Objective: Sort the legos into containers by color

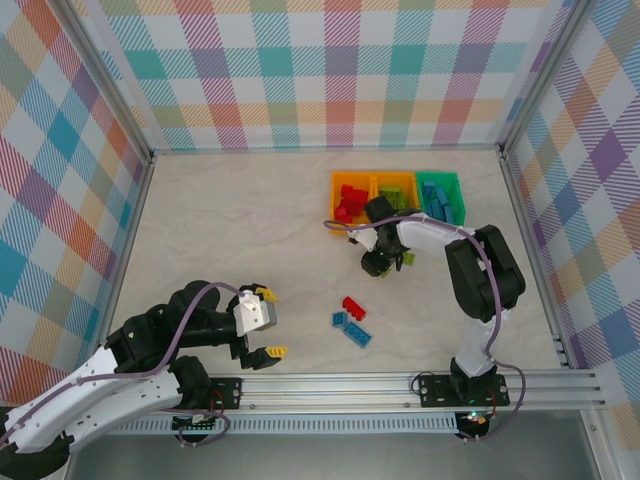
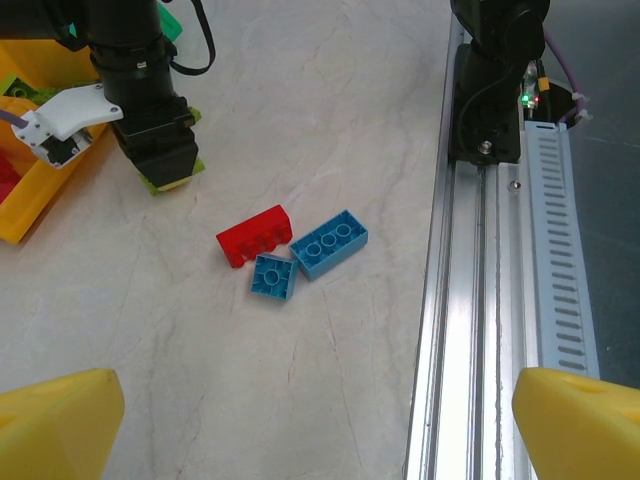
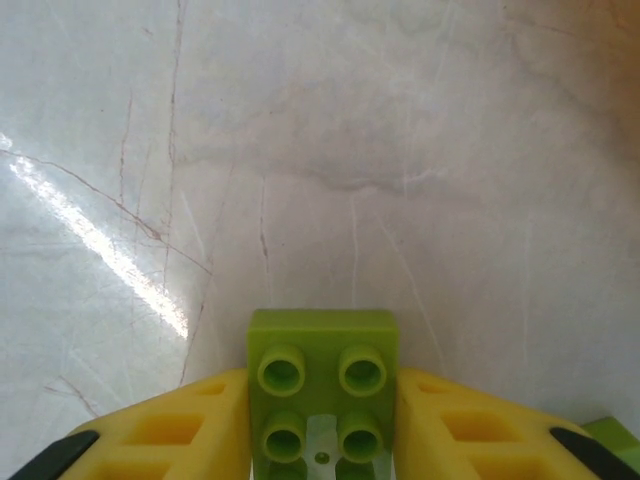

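Right gripper is clamped on a lime brick, left gripper idles wide open, so next up is probably lifting it into the middle orange bin.

Black-and-white jointed arms, thin purple cables, yellow pincer fingers

Left of table open — bins, right arm crowd the right.
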{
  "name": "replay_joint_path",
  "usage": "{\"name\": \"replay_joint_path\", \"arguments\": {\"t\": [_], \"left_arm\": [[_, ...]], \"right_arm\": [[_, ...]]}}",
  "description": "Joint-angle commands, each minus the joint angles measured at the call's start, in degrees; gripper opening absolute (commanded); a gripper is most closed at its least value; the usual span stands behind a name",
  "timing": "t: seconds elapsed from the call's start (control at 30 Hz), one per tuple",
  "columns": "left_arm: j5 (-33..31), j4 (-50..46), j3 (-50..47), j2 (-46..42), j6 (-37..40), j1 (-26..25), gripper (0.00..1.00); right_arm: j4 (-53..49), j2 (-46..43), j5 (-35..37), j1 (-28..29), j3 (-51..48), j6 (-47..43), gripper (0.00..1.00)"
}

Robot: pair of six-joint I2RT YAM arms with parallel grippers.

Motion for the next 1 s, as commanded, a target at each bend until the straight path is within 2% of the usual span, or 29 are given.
{"name": "replay_joint_path", "arguments": {"t": [0.0,0.2,0.33,0.43,0.57,0.8,0.97], "left_arm": [[1.1,-0.7,0.4,-0.7,1.1,0.6,1.00],[0.9,-0.4,0.3,-0.7,1.1,0.6,1.00],[0.6,-0.6,0.3,-0.7,1.1,0.6,1.00],[0.0,-0.7,0.2,-1.0,1.1,0.6,1.00],[-0.8,-0.7,-0.1,-1.5,1.1,0.6,1.00],[-2.0,-0.7,-0.4,-2.2,1.2,0.6,1.00],[-2.3,-0.6,-0.7,-2.4,1.3,0.6,1.00]], "right_arm": [[-1.3,-4.8,-2.8,-0.3,-2.5,3.6,0.36],[12.0,-19.5,-6.6,-2.1,-8.6,11.9,0.37],[14.5,-21.7,-6.8,-8.8,-4.2,23.0,0.32],[14.8,-18.4,-3.3,-11.6,1.4,24.8,0.32],[14.9,-10.5,1.5,-12.6,9.5,23.7,0.33],[10.3,3.7,4.7,-13.4,23.1,24.4,0.34],[8.9,6.3,-0.6,-13.4,25.1,28.1,0.54]]}}
